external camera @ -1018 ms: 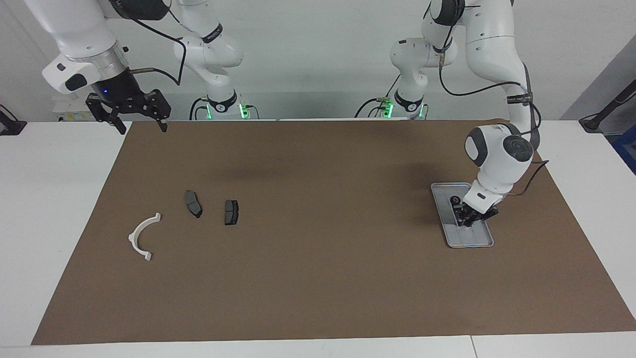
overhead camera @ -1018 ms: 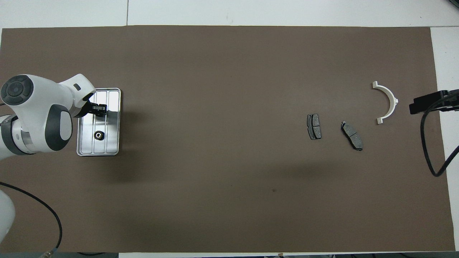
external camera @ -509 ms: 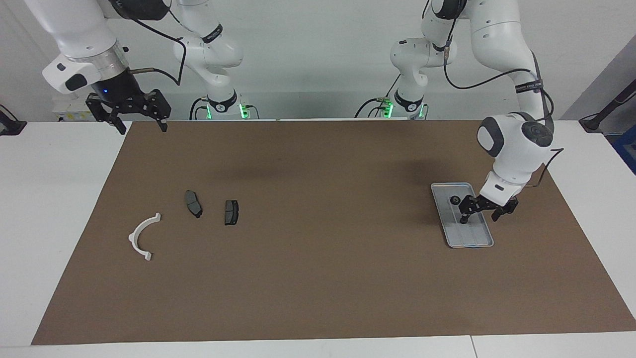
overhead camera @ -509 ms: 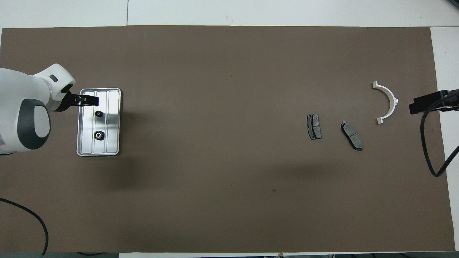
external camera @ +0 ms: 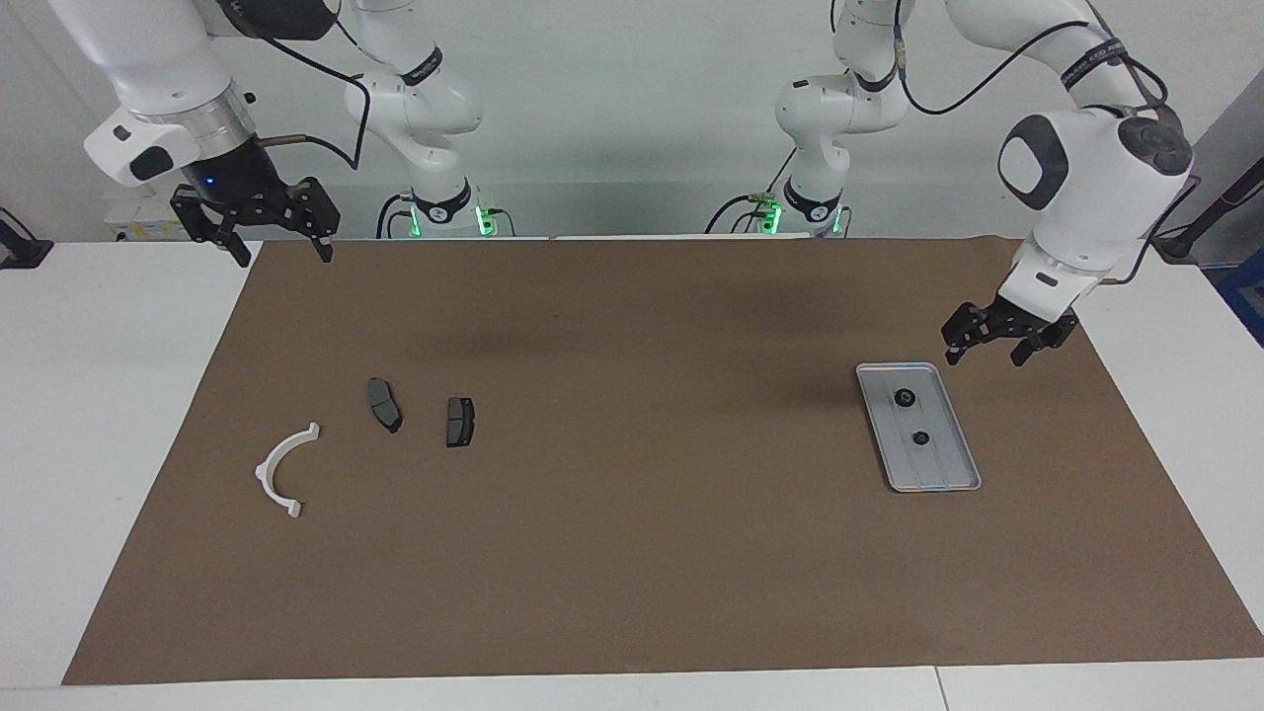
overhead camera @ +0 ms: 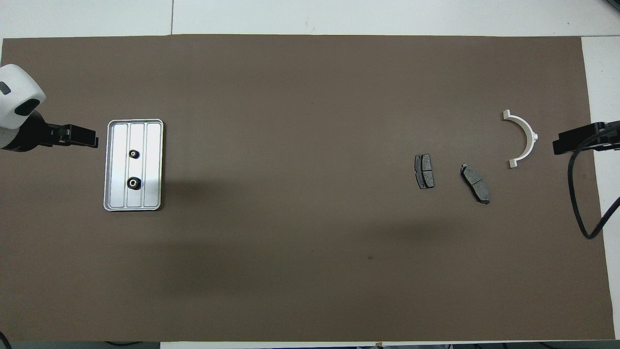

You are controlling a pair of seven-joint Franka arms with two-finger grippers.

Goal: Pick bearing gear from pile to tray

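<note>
In the facing view, the left gripper (external camera: pixel 995 346) hangs in the air over the brown mat (external camera: pixel 642 553), beside the tray (external camera: pixel 950 474) at the edge nearer the left arm's end of the table; its fingers stand apart and hold nothing. The silver tray lies flat on the mat with two small black gears in it: one gear (external camera: pixel 904 398) nearer the robots, the other gear (external camera: pixel 919 438) farther from them, both on the tray's floor and apart from each other. The right gripper (external camera: pixel 259 239) waits raised over the mat's corner at the right arm's end, fingers spread wide and empty. Toward that end lie two dark grey brake pads (external camera: pixel 385 405) (external camera: pixel 459 422), side by side and not touching, and a white half-ring arc (external camera: pixel 281 469) a little farther from the robots than they are

In the overhead view, the left gripper (overhead camera: pixel 89 141) shows just beside the tray (overhead camera: pixel 110 203), clear of its rim. The two gears (overhead camera: pixel 133 154) (overhead camera: pixel 133 182) sit along the tray's middle strip. Well apart, toward the right arm's end, rest the brake pads (overhead camera: pixel 424 171) (overhead camera: pixel 475 183) and the white arc (overhead camera: pixel 523 138). Only a dark part of the right gripper (overhead camera: pixel 579 139) shows, near the arc, over the mat's (overhead camera: pixel 310 271) edge
</note>
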